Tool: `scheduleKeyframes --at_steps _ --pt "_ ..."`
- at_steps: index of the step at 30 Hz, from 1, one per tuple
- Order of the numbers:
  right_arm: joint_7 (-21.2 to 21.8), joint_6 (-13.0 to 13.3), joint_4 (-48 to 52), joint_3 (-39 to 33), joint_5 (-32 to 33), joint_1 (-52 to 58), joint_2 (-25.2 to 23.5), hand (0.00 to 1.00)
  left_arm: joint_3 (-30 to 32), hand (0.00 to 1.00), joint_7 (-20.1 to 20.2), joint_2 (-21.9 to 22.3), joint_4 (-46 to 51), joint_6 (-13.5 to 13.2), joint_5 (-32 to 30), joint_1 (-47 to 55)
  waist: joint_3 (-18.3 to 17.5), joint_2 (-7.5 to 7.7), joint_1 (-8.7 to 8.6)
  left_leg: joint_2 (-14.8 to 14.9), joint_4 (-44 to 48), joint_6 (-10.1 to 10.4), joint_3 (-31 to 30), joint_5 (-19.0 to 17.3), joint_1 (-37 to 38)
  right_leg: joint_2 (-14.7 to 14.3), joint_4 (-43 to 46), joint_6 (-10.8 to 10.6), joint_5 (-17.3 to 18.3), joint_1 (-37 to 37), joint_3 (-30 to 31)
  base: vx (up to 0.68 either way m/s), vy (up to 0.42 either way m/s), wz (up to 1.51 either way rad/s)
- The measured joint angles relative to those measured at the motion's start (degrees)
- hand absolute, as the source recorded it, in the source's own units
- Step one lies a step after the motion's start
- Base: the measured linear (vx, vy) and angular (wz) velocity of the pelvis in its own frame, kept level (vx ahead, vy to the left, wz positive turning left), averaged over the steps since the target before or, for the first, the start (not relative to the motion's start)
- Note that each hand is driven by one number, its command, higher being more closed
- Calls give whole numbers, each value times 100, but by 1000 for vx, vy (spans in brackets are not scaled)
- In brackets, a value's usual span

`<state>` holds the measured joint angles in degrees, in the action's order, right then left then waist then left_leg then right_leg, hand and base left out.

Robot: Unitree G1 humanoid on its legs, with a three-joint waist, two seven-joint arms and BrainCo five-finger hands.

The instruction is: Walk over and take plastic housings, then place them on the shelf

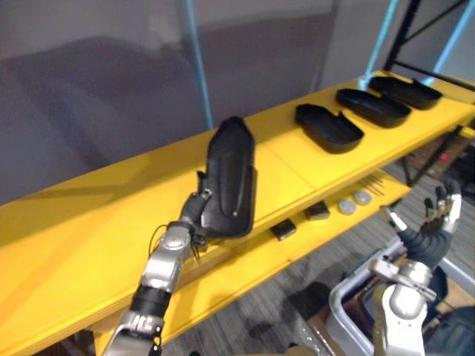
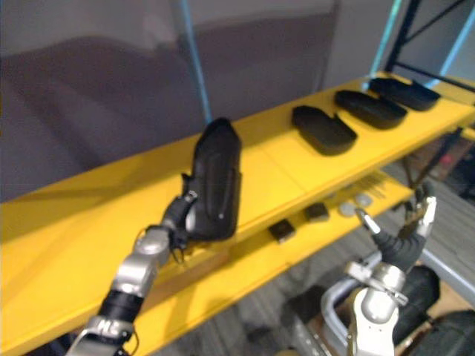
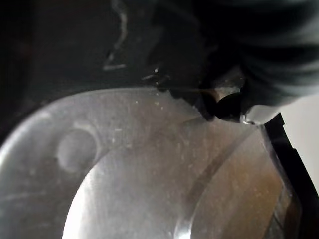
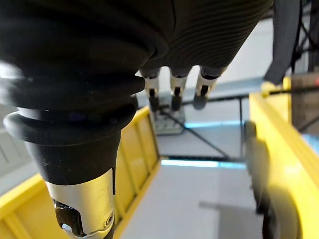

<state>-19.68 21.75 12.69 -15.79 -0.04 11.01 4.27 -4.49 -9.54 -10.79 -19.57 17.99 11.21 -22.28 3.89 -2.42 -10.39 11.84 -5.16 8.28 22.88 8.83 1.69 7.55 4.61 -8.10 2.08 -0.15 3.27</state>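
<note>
My left hand [image 1: 194, 210] is nearest, coming up from the lower left of the frame, its fingers closed on the lower edge of a black housing [image 1: 231, 178]. In the left wrist view a dark fingertip [image 3: 229, 107] presses on the housing's shiny inner face. The housing stands on end near the middle of the frame, its narrow end up and its back toward me, in front of the yellow top shelf [image 1: 89, 215] and across its front edge. I cannot tell whether it touches the board. My right hand [image 1: 438, 208] is at the lower right, well apart from the shelf, fingers straight and spread, with nothing in it. The right wrist view shows those fingers [image 4: 174, 94] hanging loose as well. At the upper right of the frame the other housings [image 1: 372, 107], three of them, lie flat in a row on the top shelf, hollow side up, close beside one another and well apart from the one I hold. Below, on the lower shelf [image 1: 245, 259], two small black blocks [image 1: 283, 230] sit near two grey discs [image 1: 346, 207] at the right of centre.
</note>
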Motion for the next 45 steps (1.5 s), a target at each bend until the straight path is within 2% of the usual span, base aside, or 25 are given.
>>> scheduleKeyframes --at_steps 2,5,6,8,9,15,17,18,21,25,26,27,29,36,40,45 --pt "173 26 -3 -9 77 178 -1 0 238 100 -497 -3 -319 31 10 -257 -2 15 -167 30 0 5 152 -4 64 -38 25 3 -9 -46 152 -6 -2 -29" --pt "428 40 -7 -7 155 338 -5 0 442 100 -987 -2 -474 139 9 -548 -1 11 -242 75 1 9 296 -7 49 -89 101 5 -10 -203 279 -31 -16 -28" --pt "542 43 -8 2 155 398 -5 0 490 100 -1284 0 -601 216 23 -696 2 4 -304 79 1 10 325 -7 50 -98 106 6 -9 -225 314 -37 -7 -23" --pt "636 55 -15 6 152 452 -6 0 648 100 -1609 4 -781 287 222 -888 7 -11 -330 79 1 10 465 -8 53 -106 153 13 -3 -335 446 -58 -5 -32" --pt "581 63 -10 193 152 600 -11 0 1065 100 -2092 3 -1270 358 692 -1185 95 -95 -478 68 2 -27 569 -38 12 -107 242 -10 10 -485 541 -64 -16 -26" --pt "574 59 47 267 152 675 -5 0 1190 100 -2092 8 -1515 371 934 -1406 331 -241 -473 38 8 -20 603 -23 -19 -106 378 -47 13 -605 622 -3 -1 -5" --pt "523 1 64 384 157 678 22 0 1302 100 -2163 11 -1601 394 1207 -1474 372 -243 -487 24 16 -20 636 -23 -16 -104 489 -54 45 -682 658 17 12 -7" --pt "408 -159 458 477 160 724 24 0 1325 100 -2157 7 -1650 365 1367 -1622 510 -256 -487 -28 33 -31 669 -32 24 -70 612 -88 152 -717 702 13 18 -8" --pt "325 -196 536 480 160 746 30 0 1325 100 -2156 -11 -1669 338 1368 -1721 608 -260 -480 -60 33 -80 699 -66 27 -53 631 -106 175 -752 757 -15 16 -5" --pt "266 -206 556 650 160 866 37 0 1207 100 -2178 -11 -1768 192 1417 -1830 742 -255 -492 -97 34 -95 727 -74 58 -25 705 -149 231 -783 786 -9 5 -2" --pt "195 -236 623 788 157 908 35 0 1091 100 -2230 -12 -1764 65 1626 -1833 820 -236 -492 -111 34 -104 755 -83 101 -10 737 -151 245 -780 791 -11 7 -6" --pt "183 -247 651 844 156 918 38 0 1041 0 -2273 -21 -1765 19 1723 -1833 835 -234 -496 -117 34 -105 758 -84 108 -4 749 -150 253 -780 791 -9 10 -4" --pt "115 -250 680 937 153 923 37 0 916 0 -2336 -1 -1757 -105 2048 -1839 844 -223 -507 -150 34 -120 758 -96 117 31 766 -162 273 -779 791 0 0 0" --pt "-43 -247 711 1114 153 1029 49 0 660 0 -2402 -4 -1758 -264 2049 -1824 904 -209 -503 -177 34 -127 752 -102 123 61 766 -194 295 -769 789 0 0 0" --pt "-41 -243 713 1131 153 1110 74 0 542 0 -2393 -7 -1731 -289 2049 -1820 971 -238 -506 -235 34 -148 735 -114 145 117 774 -238 311 -741 785 4 10 2" --pt "-40 -222 712 1161 152 1198 85 0 353 0 -2368 -9 -1648 -303 2265 -1693 1023 -197 -540 -287 34 -163 719 -172 325 173 744 -269 344 -534 781 5 5 1"
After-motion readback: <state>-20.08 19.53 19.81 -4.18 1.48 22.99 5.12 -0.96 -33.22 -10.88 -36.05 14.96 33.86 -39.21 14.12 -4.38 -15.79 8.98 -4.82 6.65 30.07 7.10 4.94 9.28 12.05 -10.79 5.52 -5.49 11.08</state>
